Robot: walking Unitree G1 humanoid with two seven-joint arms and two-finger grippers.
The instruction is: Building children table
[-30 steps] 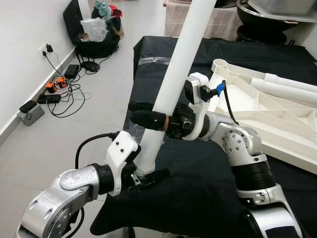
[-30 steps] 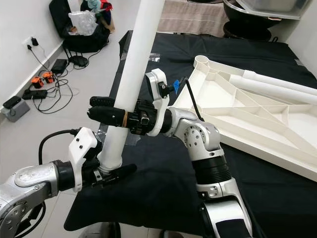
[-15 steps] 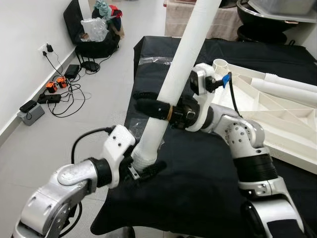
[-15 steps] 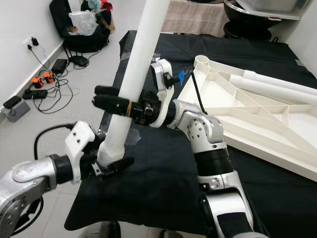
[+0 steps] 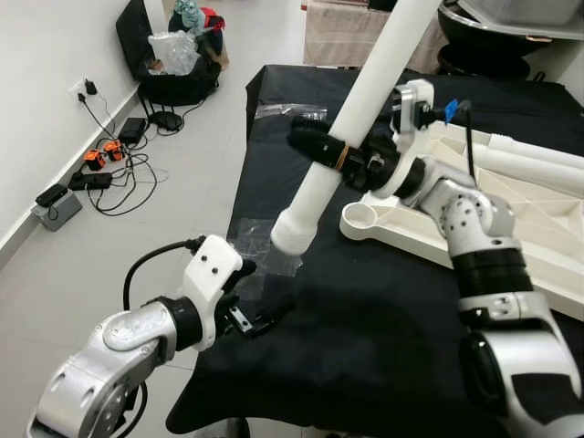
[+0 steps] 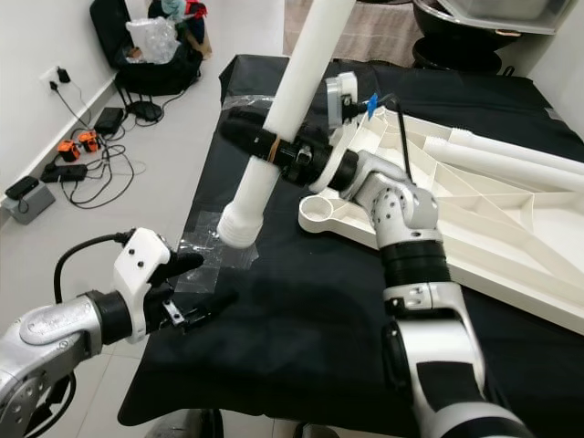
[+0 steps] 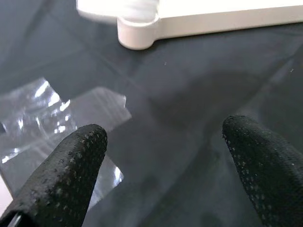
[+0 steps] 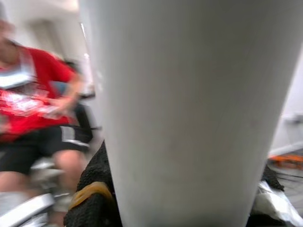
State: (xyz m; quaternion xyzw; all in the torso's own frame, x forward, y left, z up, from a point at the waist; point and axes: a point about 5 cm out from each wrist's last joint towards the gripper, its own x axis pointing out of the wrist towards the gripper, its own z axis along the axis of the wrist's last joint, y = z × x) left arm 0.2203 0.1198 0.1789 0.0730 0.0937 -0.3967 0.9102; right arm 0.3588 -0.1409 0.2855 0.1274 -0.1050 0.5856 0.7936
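A: Big picture first — the surface (image 5: 365, 347) is draped in a black cloth, and the white tabletop (image 5: 538, 219) lies upside down across its far right side, ribs up, with a round corner socket (image 5: 365, 217) facing up at its near end.

B: And the white table leg (image 5: 360, 100)?

A: Up in the air, tilted, its top running out of frame. Its lower, flared end hangs above the cloth just beside that corner socket, not in it.

B: Who's got it?

A: The right gripper (image 5: 315, 146). Its black fingers (image 8: 90, 198) are clamped on either side of the leg around mid-height.

B: The left gripper (image 5: 255, 297)?

A: Low, near the front-left edge of the surface, fingers (image 7: 66, 175) spread wide apart with nothing between them, hanging over the cloth.

B: Something shiny there?

A: A clear plastic wrapper (image 7: 57, 118), crinkled, lying flat on the cloth just beside the left fingers, below the leg's end.
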